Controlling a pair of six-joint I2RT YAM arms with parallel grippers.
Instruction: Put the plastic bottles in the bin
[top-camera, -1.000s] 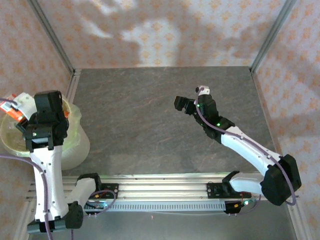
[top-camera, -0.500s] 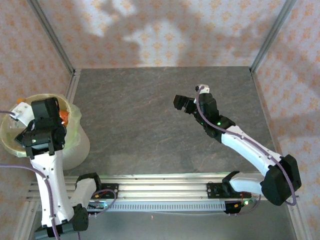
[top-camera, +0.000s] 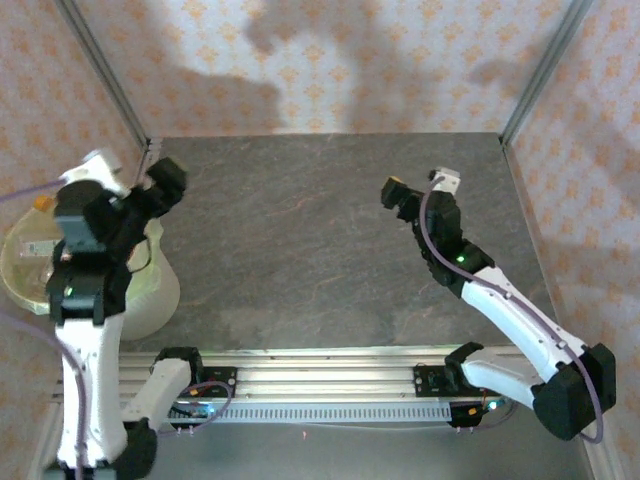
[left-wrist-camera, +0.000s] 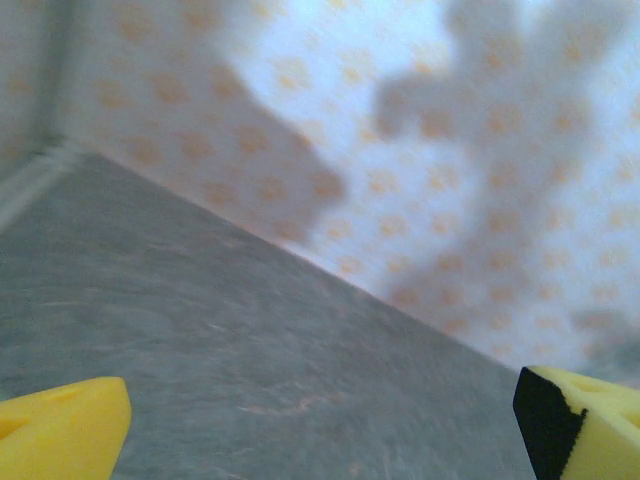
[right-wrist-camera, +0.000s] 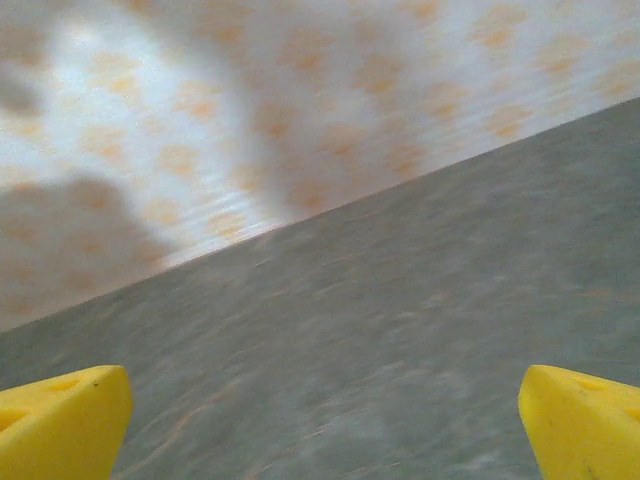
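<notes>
Bench (top-camera: 300, 260): grey slab running under and ahead of both grippers. Bin (top-camera: 150, 300): white, bag-lined, standing behind and to the left of the left gripper (top-camera: 165, 185), well apart from the right gripper (top-camera: 395, 195), with the left forearm crossing above its near rim. Left gripper: lifted beside the bin, jaws spread wide with nothing between them, the wrist view looking across bare bench to the wall. Right gripper: poised over the bench, jaws equally wide and empty. Plastic bottles (top-camera: 35, 247): the ones that can be made out lie inside the bin, behind the left gripper, as a pale label and an orange cap; their number cannot be told.

Hazards, by judgement: (1) the left forearm passes so close over the rim that a low swing toward the bench could knock or tip the bin and spill bottles; (2) a spread finger could snag the loose bag and drag it out; (3) both arms reaching for the bench's middle could collide; (4) bottles piled near the rim might roll out if jolted
</notes>
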